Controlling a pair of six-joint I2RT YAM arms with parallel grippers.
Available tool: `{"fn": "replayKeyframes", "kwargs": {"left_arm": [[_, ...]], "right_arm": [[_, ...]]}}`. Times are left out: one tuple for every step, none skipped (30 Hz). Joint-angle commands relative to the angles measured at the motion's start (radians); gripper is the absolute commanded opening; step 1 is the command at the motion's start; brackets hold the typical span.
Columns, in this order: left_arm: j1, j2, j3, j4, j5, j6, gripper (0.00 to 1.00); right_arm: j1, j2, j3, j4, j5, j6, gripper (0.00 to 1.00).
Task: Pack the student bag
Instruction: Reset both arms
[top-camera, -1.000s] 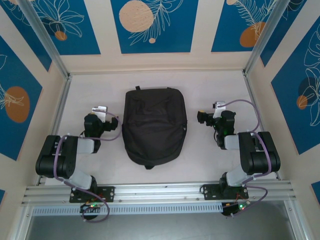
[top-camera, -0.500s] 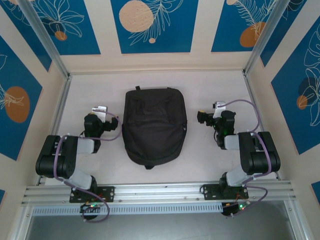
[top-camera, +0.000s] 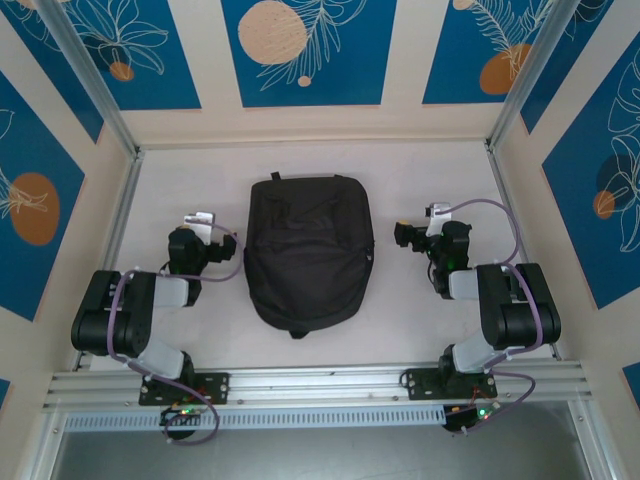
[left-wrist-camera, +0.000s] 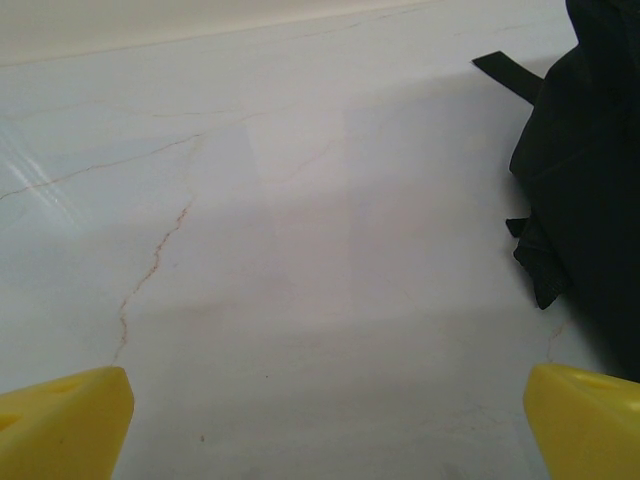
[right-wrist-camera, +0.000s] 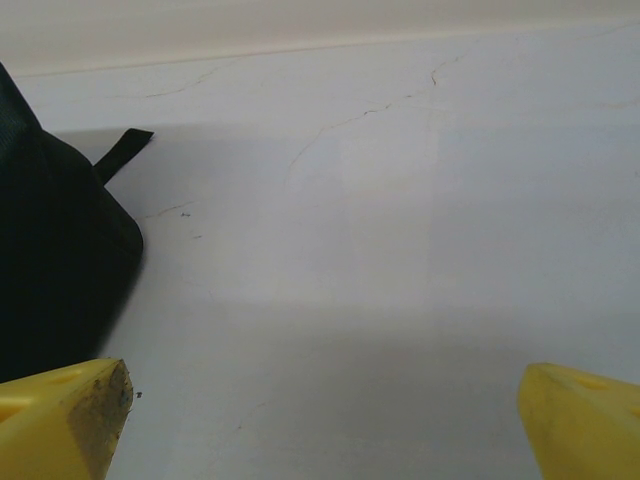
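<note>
The student bag (top-camera: 307, 250), a large black fabric backpack, lies flat in the middle of the white table. My left gripper (top-camera: 203, 228) sits just left of it, a small gap away, and my right gripper (top-camera: 414, 236) sits just right of it. Both stand open, with bare table between their yellow fingertips (left-wrist-camera: 62, 420) (right-wrist-camera: 585, 420). The bag's dark edge and a strap end (left-wrist-camera: 585, 190) fill the right side of the left wrist view. Its rounded corner (right-wrist-camera: 55, 265) fills the lower left of the right wrist view.
Cream walls with blue panels (top-camera: 308, 50) close in the table at the back and both sides. An aluminium rail (top-camera: 320, 385) with the arm bases runs along the near edge. Bare white tabletop (top-camera: 310, 155) lies behind the bag.
</note>
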Motion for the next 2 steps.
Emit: {"fn": "replayKeyframes", "kwargs": {"left_arm": [[0.003, 0.001, 0.018, -0.001, -0.009, -0.008, 1.00], [0.003, 0.001, 0.018, 0.000, -0.009, -0.008, 1.00]], "right_arm": [[-0.007, -0.007, -0.001, 0.012, -0.014, -0.015, 0.99], [-0.007, -0.007, -0.001, 0.011, -0.016, -0.014, 0.99]]}}
